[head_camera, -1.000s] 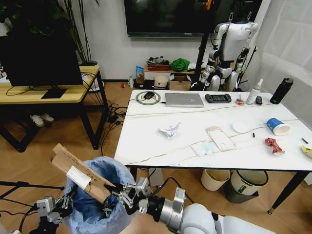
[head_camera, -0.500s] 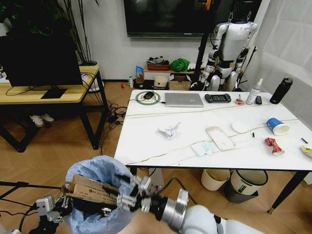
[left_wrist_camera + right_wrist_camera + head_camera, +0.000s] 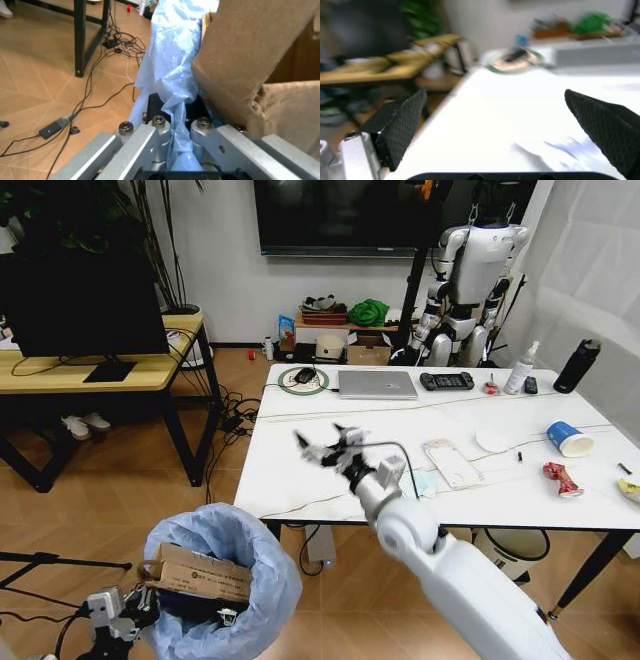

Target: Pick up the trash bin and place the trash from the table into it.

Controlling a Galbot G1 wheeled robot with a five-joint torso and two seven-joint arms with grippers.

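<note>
The table (image 3: 300, 470), a wide marble-look slab on slim black legs, fills the right of the scene. The trash bin (image 3: 262, 580) is held low at the near left, off the table's near-left corner. Its puffy blue liner is pinched between the closed fingers of the left gripper (image 3: 172, 129), and a torn cardboard box (image 3: 200, 573) already lies across its mouth. The liner is judged thin and slippery, so the grip is likely better trusted on the rim than on loose film.

The right gripper (image 3: 325, 445) is stretched out over the table's near-left part, its fingers spread wide with nothing between them, just above the crumpled white paper (image 3: 352, 448). That paper is judged light and springy, easily taken by a pinch across its bulk.

To the right lie a flat clear plastic pack (image 3: 452, 462), probably slick and best taken at an edge, a blue paper cup (image 3: 569, 439) that could crush, and a stiff crushed red can (image 3: 562, 479). The silver laptop (image 3: 377, 384) and black bottle (image 3: 578, 366) stand at the far side, clear of the reach.
</note>
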